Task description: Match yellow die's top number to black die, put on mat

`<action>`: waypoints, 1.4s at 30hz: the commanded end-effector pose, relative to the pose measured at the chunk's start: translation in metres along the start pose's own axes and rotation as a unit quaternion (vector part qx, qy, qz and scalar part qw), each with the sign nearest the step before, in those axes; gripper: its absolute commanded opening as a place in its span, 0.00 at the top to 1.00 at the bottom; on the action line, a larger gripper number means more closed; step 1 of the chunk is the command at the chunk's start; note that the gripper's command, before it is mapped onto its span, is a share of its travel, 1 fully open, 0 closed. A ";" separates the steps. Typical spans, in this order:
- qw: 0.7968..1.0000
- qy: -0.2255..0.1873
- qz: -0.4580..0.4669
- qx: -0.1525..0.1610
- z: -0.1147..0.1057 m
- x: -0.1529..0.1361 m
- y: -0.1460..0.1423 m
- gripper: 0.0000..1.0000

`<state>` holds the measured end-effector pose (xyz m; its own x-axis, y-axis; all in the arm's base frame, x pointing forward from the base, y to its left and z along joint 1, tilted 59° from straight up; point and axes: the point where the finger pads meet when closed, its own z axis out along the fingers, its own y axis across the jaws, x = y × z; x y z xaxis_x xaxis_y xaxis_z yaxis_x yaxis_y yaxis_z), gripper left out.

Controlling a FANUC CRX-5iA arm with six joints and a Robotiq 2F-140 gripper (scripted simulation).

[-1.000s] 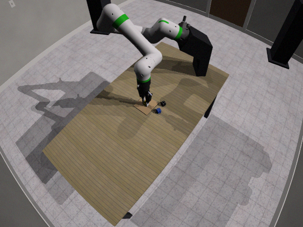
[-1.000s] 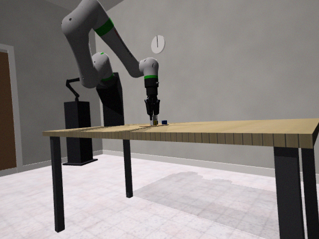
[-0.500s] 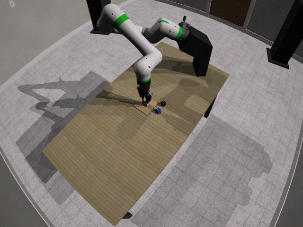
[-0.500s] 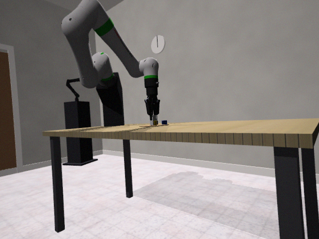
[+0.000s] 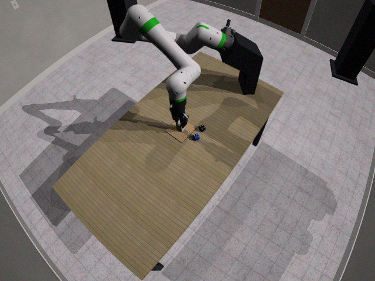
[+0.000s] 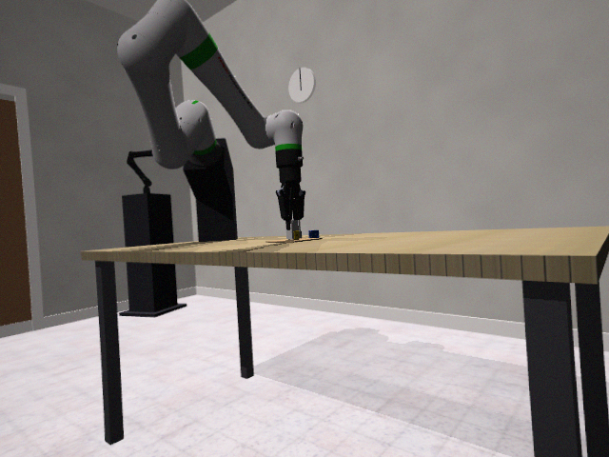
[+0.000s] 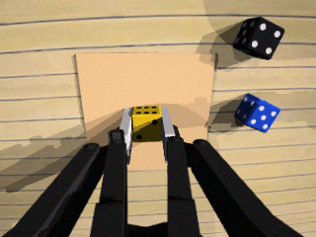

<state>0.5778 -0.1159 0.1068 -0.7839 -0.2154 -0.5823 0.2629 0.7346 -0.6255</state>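
The yellow die [image 7: 146, 123] sits between my finger pads over the near half of the tan mat [image 7: 145, 89]. Its upward face shows two pips. My gripper [image 7: 146, 118] is shut on it and points straight down, at or just above the mat surface [image 5: 180, 132]. The black die [image 7: 258, 38] lies on the wood off the mat's far right corner, with a four-pip face in view. In the top view the gripper [image 5: 181, 127] stands over the mat with the black die [image 5: 201, 127] to its right. The exterior view shows the fingertips [image 6: 295, 234] at table level.
A blue die [image 7: 257, 113] lies on the wood just right of the mat, nearer than the black die; it also shows in the top view [image 5: 195, 137] and the exterior view [image 6: 313, 232]. The robot's black base [image 5: 245, 65] stands at the table's far end.
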 end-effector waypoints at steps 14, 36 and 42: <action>1.000 0.000 0.000 0.000 0.000 0.000 0.000 0.84; 1.000 0.000 0.000 0.000 0.000 0.000 0.000 0.84; 1.000 0.000 0.000 0.000 0.000 0.000 0.000 0.82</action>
<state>0.5778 -0.1159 0.1068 -0.7839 -0.2154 -0.5823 0.2629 0.7346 -0.6255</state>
